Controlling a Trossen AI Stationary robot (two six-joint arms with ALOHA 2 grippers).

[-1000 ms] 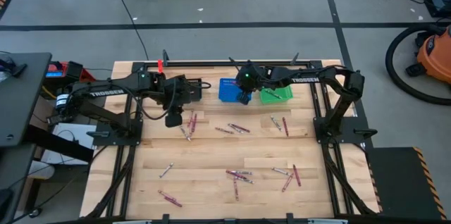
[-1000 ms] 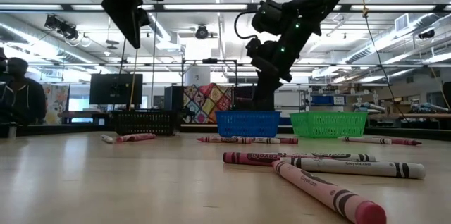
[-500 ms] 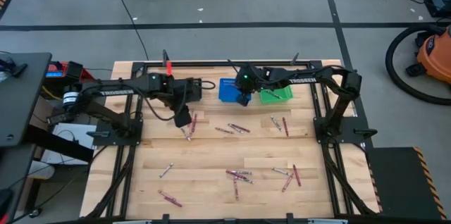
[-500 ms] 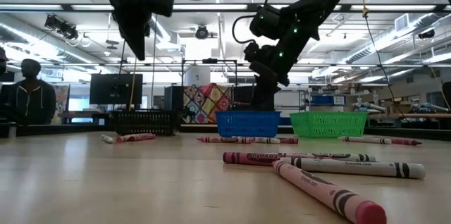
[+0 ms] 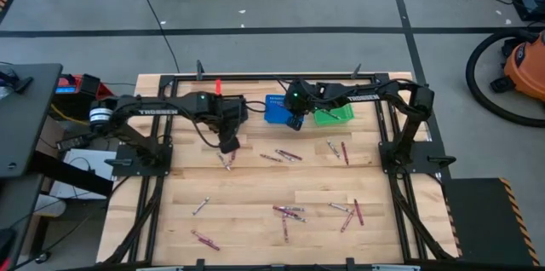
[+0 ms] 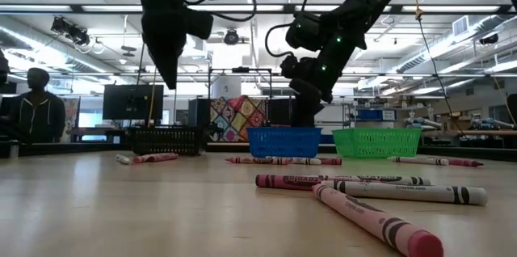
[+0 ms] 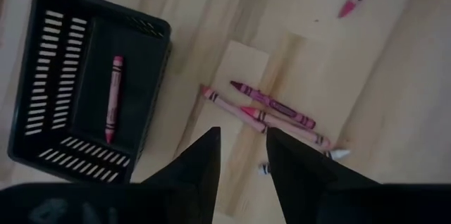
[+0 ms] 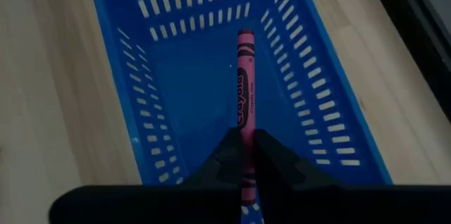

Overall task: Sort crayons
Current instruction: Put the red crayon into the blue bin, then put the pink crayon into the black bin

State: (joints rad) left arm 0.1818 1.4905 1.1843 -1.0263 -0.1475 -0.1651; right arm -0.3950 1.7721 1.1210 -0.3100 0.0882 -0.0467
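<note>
- Holding a pink-magenta crayon (image 8: 244, 90) between its pinched fingers, the right gripper (image 8: 245, 155) hangs over the blue basket (image 8: 176, 13); crayon points lengthwise into the basket, black-printed label visible along its side.
- Versus a second ago: right gripper (image 5: 295, 120) sits at nearly the same spot over the blue basket (image 5: 274, 111), arm nudged slightly toward the table's left.
- Left gripper (image 5: 227, 145) has travelled from the black basket (image 5: 233, 111) area toward the table's middle, now above the small cluster of crayons (image 5: 226, 161) next to it.
- Left gripper (image 7: 242, 155) fingers spread apart, nothing between them; below lie crayons (image 7: 271, 108) in red and magenta plus a pale one, overlapping at angles on the wood.
- One red crayon (image 7: 113, 98) lies flat inside the black basket (image 7: 42, 157).
- Other crayons stay scattered as before: a few near table centre (image 5: 281, 154), a group toward the front (image 5: 289, 213), some at the right (image 5: 358, 211), singles front-left (image 5: 204, 240).
- Low view: magenta and pale grey crayons (image 6: 367, 191) lie crossed in the foreground, paper wrappers with dark bands.
- Green basket (image 5: 334, 115) sits just beside the blue one.
- A person (image 6: 34, 111) shows in the room at the far left.
</note>
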